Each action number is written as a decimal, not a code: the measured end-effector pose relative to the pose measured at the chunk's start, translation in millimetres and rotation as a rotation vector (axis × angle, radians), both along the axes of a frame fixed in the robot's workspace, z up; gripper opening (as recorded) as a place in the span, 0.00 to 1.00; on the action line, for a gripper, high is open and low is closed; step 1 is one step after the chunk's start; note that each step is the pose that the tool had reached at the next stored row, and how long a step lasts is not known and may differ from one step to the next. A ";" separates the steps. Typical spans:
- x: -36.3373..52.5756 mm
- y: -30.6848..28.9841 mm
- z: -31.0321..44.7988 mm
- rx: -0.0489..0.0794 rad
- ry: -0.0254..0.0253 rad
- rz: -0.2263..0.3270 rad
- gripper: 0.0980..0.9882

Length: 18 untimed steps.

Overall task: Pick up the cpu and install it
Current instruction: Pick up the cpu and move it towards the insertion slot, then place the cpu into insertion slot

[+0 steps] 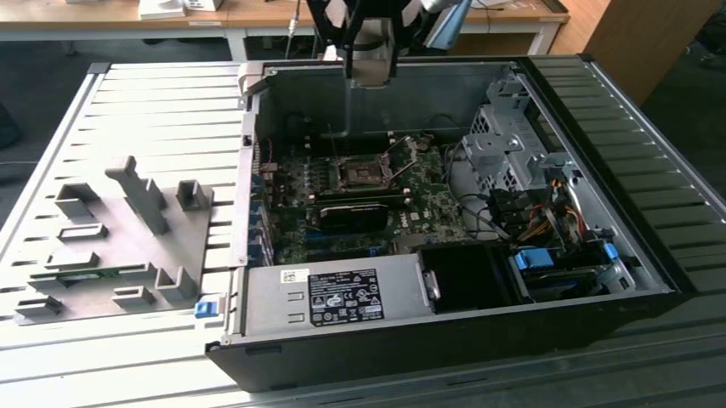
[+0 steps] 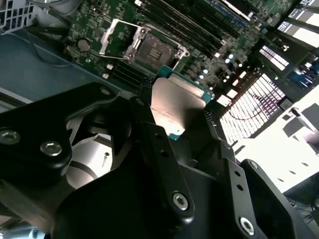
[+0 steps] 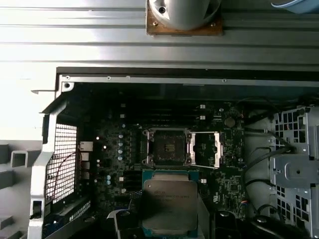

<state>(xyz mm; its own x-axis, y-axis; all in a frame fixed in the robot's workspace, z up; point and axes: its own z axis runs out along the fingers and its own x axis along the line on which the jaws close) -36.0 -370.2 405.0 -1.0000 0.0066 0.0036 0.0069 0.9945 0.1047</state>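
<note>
**Exterior view:** The open black metal computer case (image 1: 454, 357) lies on its side. It holds a green motherboard (image 1: 340, 223) with a dark square metal-framed socket (image 1: 363, 176) near its middle. A grey power-supply box (image 1: 329, 297) sits at six o'clock of the socket. The black gripper (image 1: 371, 78) hangs over the case wall at twelve o'clock, its upper part cut off. A grey moulded parts tray (image 1: 125, 255) sits at nine o'clock of the case.

**Second wrist view:** The fingers (image 2: 146, 89) are clamped on opposite edges of the small flat square silvery-topped cpu (image 2: 177, 107). It is held in the air, apart from the socket, whose hinged metal load plate (image 2: 117, 40) is swung open. The gripper body hides the chip's near part.

**First wrist view:** The cpu hangs just beside the uncovered socket, one edge cut off.
</note>
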 end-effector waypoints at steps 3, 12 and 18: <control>4.2 0.1 -0.2 0.002 -0.0029 0.000 0.48; 9.5 0.2 -0.6 0.008 -0.0053 -0.001 0.48; 9.8 0.2 -0.8 0.007 -0.0055 -0.044 0.48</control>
<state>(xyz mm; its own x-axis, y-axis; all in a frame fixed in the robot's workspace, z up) -26.2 -370.0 404.2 -0.9987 0.0504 -0.0017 0.0499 0.9924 0.1121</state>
